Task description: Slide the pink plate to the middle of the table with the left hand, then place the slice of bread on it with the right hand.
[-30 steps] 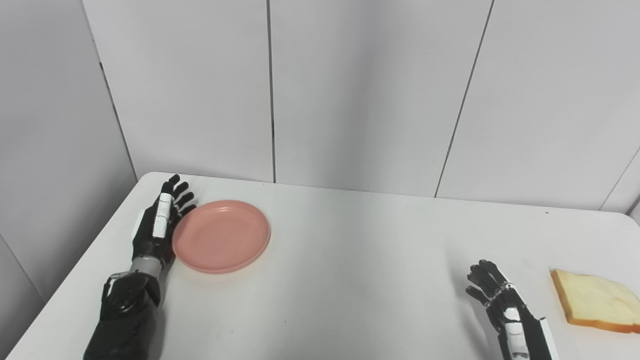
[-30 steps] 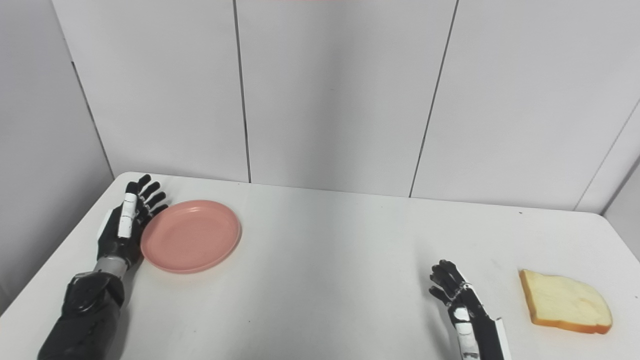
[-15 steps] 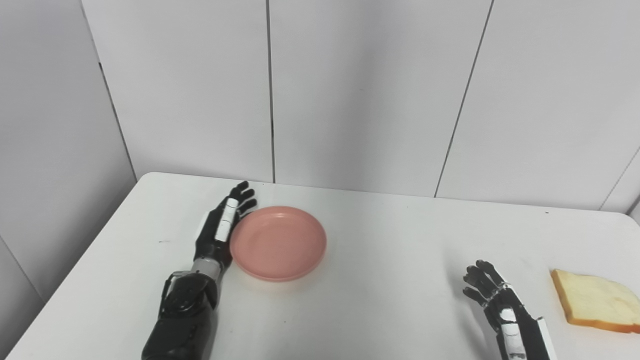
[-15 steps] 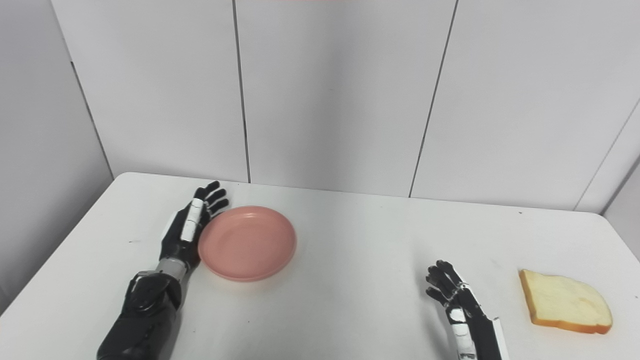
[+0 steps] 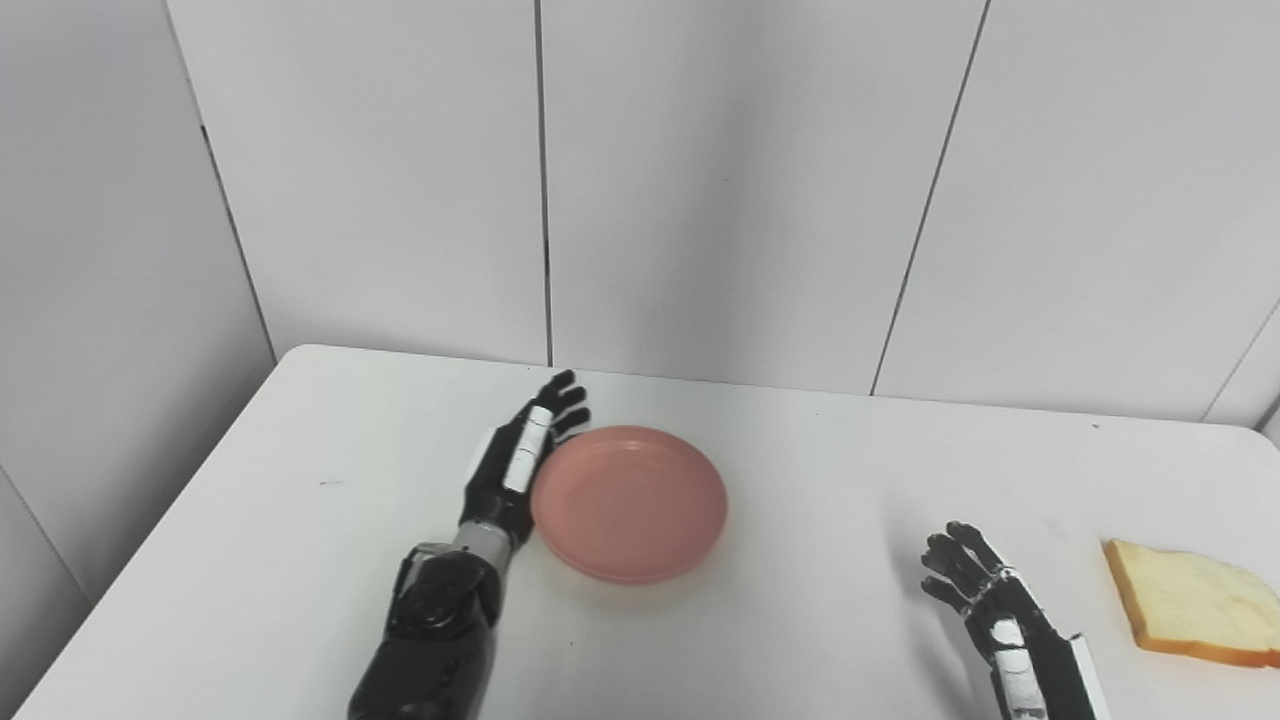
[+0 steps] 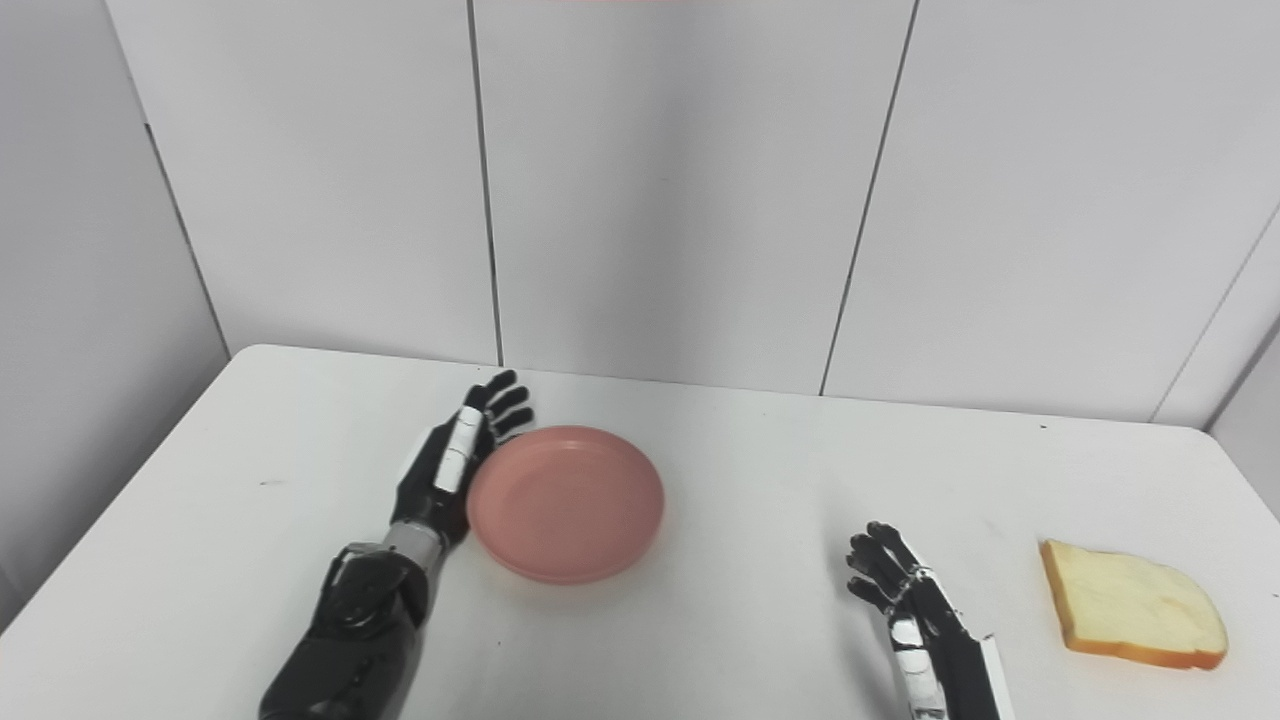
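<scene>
- Moved since a second ago: pink plate and left robot hand together, from the 9 o'clock end of the worktop toward its middle; bread and right robot hand unchanged in place.
- Pink plate: one, round, shallow, smooth matte plastic with a low raised rim, lying flat a little to the 9 o'clock side of centre, nothing on it.
- Left robot hand: one, black with a white panel along the back, standing on edge, fingers straight and held side by side, spread flat against the plate's 9 o'clock rim, gripping nothing.
- Left forearm: glossy black shell with a metal wrist ring, entering from 6 o'clock.
- Slice of bread: one, squarish with a rounded top edge, pale spongy crumb, golden-brown crust along the near side, flat at the 3 o'clock end, well apart from the plate.
- Right robot hand: one, black fingers loosely curled and apart, empty, hovering or resting near the 5 o'clock edge, between plate and bread, touching neither.
- Worktop: one, white, smooth, rounded corners, a few small dark specks.
- Wall panels behind at 12 o'clock: plain pale grey, split by thin dark seams.
</scene>
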